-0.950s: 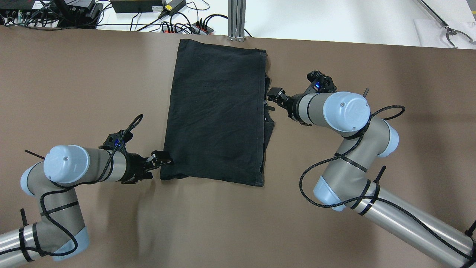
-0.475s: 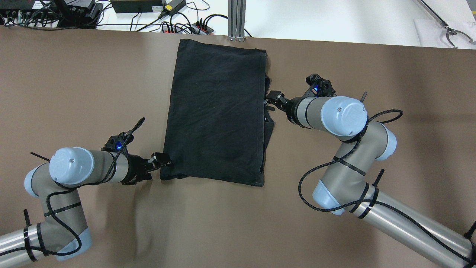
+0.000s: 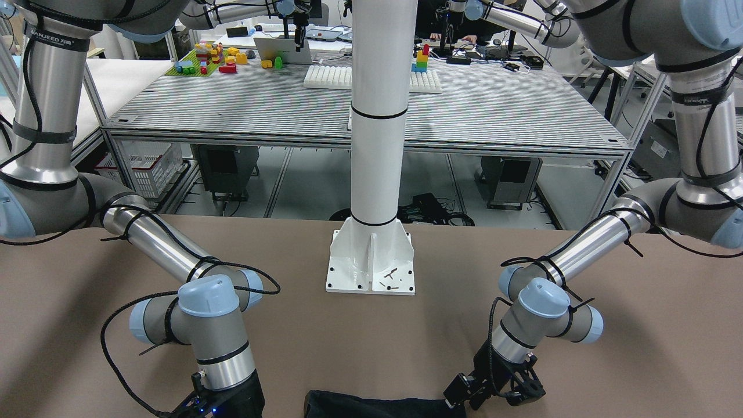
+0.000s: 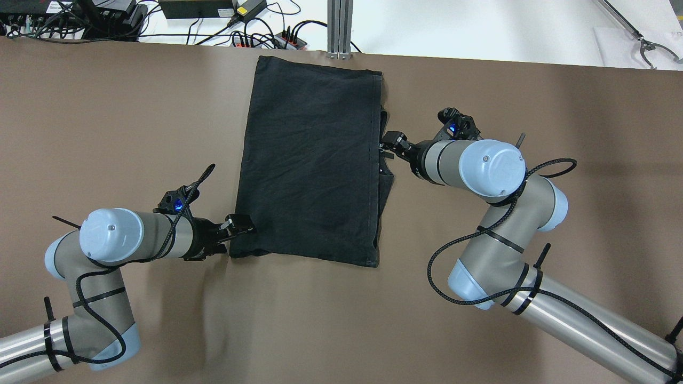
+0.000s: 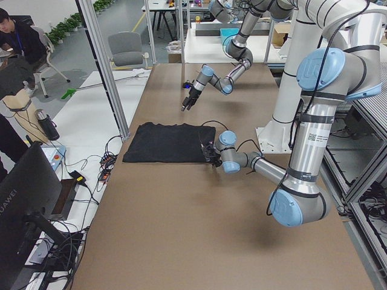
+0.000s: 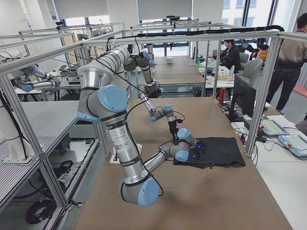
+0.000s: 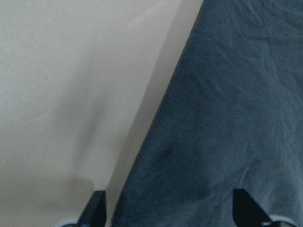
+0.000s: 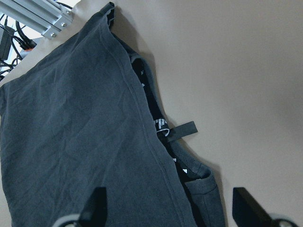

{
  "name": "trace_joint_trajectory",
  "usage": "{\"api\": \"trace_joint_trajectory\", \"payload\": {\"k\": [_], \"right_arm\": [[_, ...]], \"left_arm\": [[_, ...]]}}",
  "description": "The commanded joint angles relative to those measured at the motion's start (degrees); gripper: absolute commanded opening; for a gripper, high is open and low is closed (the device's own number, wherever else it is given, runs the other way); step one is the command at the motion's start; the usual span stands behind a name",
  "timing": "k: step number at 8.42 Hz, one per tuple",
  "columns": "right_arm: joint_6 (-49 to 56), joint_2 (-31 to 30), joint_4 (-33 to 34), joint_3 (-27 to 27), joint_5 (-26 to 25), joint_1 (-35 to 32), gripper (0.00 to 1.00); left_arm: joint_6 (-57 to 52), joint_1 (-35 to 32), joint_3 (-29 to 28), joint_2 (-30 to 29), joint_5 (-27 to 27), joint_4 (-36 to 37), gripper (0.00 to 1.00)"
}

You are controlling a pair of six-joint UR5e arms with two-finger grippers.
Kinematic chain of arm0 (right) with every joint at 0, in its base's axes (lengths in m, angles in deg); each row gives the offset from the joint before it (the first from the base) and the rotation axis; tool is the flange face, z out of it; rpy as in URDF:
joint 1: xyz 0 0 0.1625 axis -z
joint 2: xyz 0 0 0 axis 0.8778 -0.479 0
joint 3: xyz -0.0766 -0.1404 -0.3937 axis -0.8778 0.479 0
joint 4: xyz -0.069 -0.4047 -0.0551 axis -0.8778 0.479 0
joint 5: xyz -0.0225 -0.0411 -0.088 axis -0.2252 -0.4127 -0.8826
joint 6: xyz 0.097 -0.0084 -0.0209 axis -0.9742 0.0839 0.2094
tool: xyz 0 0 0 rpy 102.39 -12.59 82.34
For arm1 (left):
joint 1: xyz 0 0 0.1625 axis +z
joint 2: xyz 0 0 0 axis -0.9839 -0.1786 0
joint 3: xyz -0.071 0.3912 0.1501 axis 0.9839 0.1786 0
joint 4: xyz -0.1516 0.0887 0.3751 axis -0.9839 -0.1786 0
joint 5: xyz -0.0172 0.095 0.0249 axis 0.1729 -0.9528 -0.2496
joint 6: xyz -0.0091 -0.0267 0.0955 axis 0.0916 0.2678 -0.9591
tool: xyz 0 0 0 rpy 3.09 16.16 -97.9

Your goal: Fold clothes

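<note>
Black clothes (image 4: pixel 309 160) lie flat at frame centre on the surface (image 4: pixel 133 117); left end effector (image 4: pixel 243 228) wide at its lower-left corner, right end effector (image 4: pixel 385 143) wide at right edge; grasp step likely; next: close on fabric, lift, fold.

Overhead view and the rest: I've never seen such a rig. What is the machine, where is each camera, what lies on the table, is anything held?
A left arm and a right arm of one robot work at a brown table, each ending in a two-finger tool. One camera looks down from behind the robot, one faces it across the table, two look along the table from its ends, one rides on each wrist. A black cloth lies flat on the table. The left tool is at the cloth's near left corner, the right tool at its right edge. Both wrist pictures show the jaws wide apart, so both tools are open and nothing is held.
</note>
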Motion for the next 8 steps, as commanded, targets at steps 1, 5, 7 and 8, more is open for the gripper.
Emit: {"api": "trace_joint_trajectory", "payload": {"k": [1, 5, 7, 8], "right_arm": [[0.0, -0.03, 0.0, -0.04, -0.01, 0.01, 0.93], [0.0, -0.03, 0.0, -0.04, -0.01, 0.01, 0.93], [0.0, -0.03, 0.0, -0.04, -0.01, -0.08, 0.93], [0.0, -0.03, 0.0, -0.04, -0.01, 0.01, 0.93]], "left_arm": [[-0.01, 0.49, -0.56, -0.19, -3.61, 0.0, 0.93], [0.07, 0.49, -0.39, -0.28, -3.7, -0.09, 0.93], [0.07, 0.58, -0.48, -0.37, -3.7, -0.09, 0.93], [0.07, 0.75, -0.48, -0.63, -3.7, -0.09, 0.93]]}}
